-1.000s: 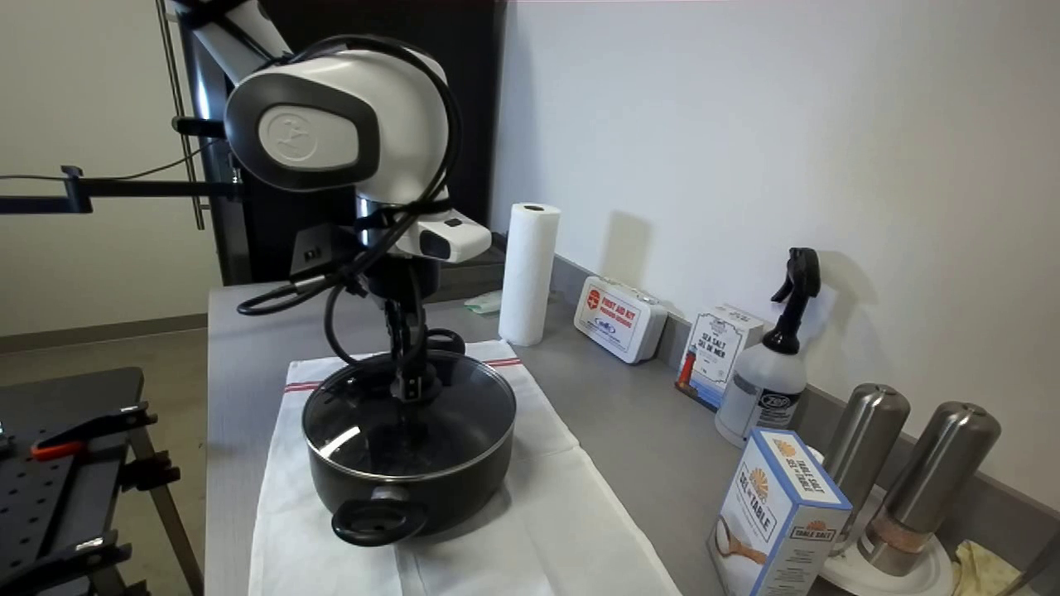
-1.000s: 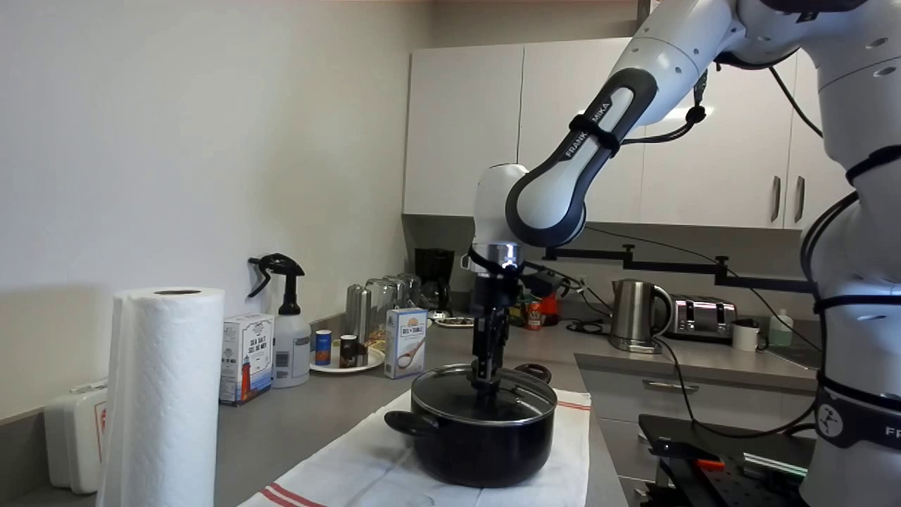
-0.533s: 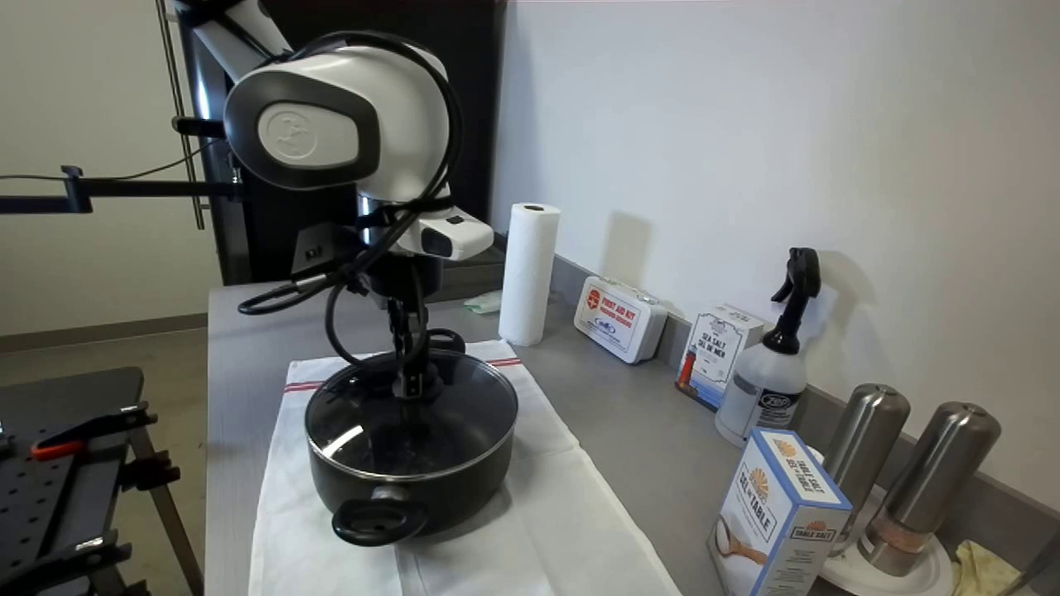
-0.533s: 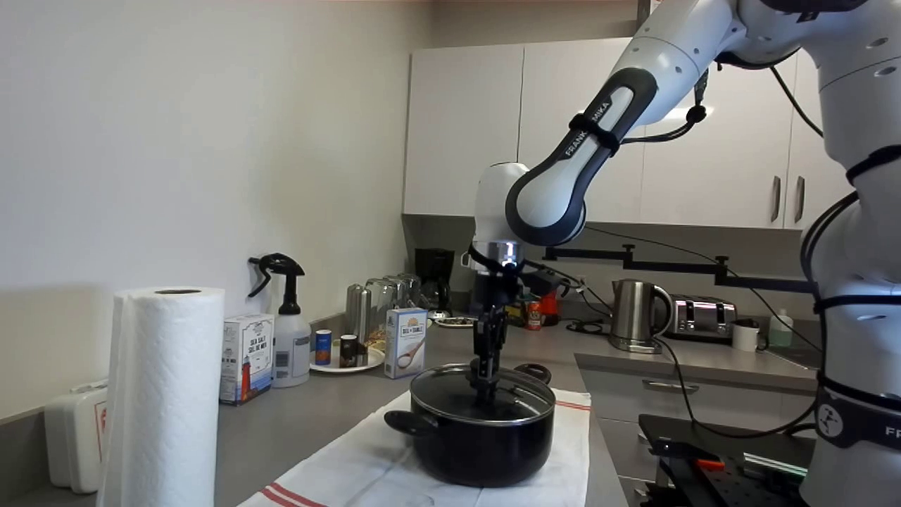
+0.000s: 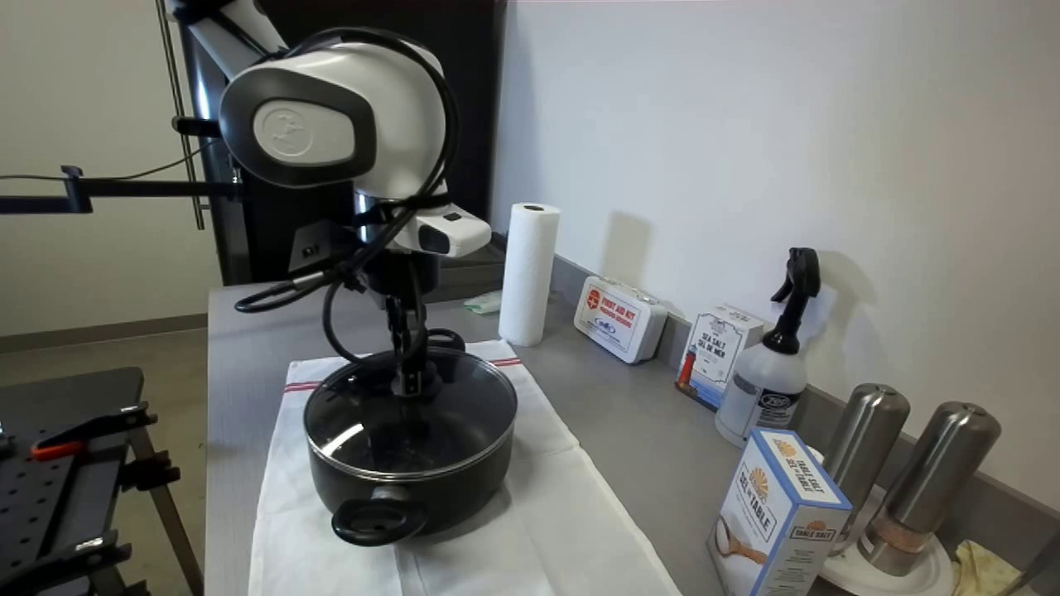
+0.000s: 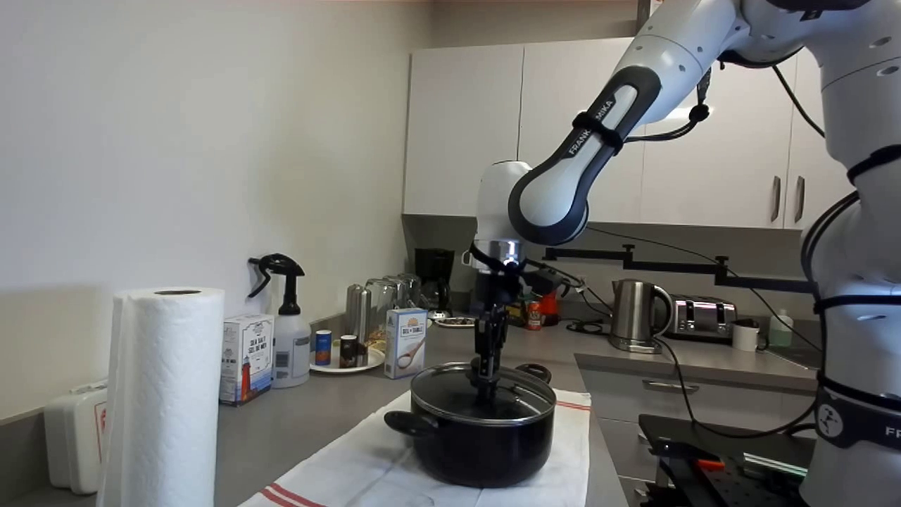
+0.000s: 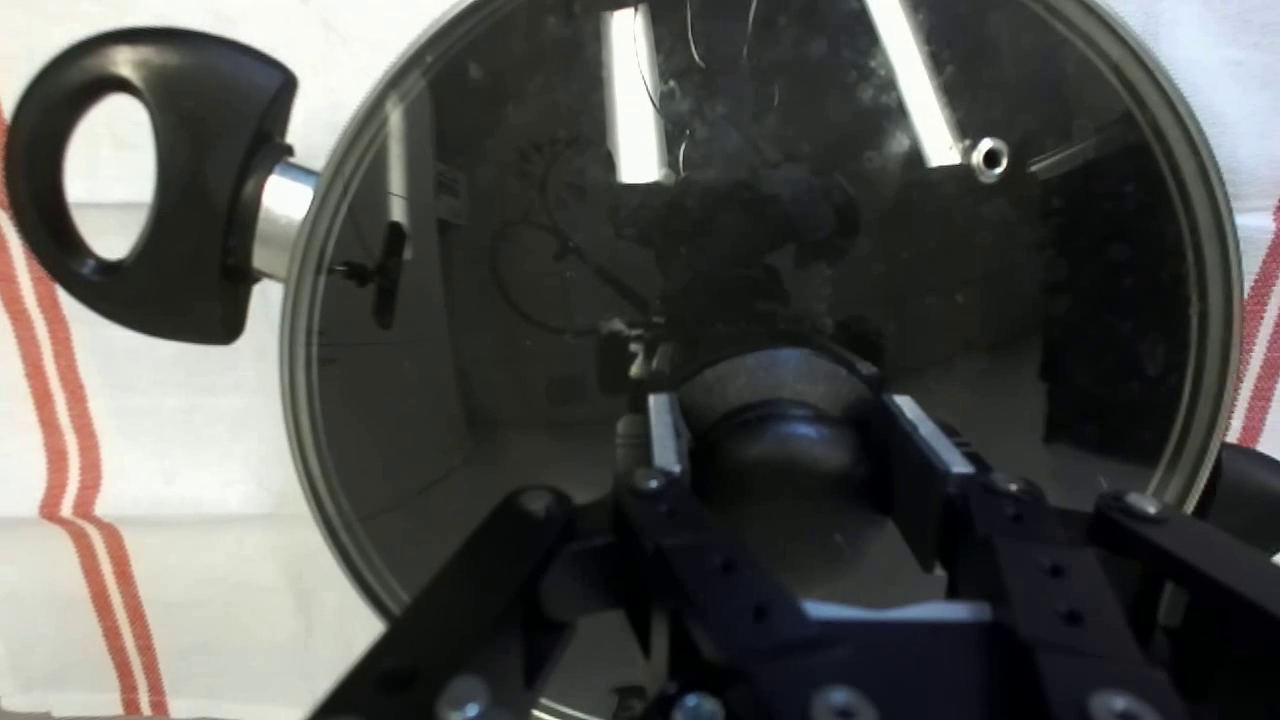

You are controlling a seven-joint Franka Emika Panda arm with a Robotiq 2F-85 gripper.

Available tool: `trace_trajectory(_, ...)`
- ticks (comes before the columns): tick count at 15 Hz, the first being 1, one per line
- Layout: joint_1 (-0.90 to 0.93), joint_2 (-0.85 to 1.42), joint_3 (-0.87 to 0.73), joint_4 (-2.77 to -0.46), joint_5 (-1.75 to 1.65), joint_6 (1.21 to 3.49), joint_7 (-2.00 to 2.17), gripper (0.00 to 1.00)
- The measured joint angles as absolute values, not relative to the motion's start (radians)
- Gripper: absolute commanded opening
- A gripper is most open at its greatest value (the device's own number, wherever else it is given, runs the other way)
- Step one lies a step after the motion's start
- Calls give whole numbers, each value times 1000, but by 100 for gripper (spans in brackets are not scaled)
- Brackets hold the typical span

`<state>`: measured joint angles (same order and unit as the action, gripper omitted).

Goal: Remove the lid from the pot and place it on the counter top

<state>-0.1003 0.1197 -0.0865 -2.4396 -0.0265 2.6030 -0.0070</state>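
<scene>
The black two-fingered gripper (image 7: 787,430) is clenched on the black knob (image 7: 785,450) of the round metal-rimmed glass lid (image 7: 760,270), which lies directly beneath it atop the wide black pot (image 6: 484,451).

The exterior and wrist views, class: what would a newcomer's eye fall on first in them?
The big white robot arm reaching down over the counter top would probably draw the eye first in both exterior views. Below it, the wide black pot, covered by its glass lid, stands on a white cloth. In the wrist view, the claw has its fingers on either side of the lid's dark knob.
</scene>
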Motion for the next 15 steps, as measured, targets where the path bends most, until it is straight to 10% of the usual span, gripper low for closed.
trace_trajectory(15,-20,-70,3,-2566,-137,2600,47,24)
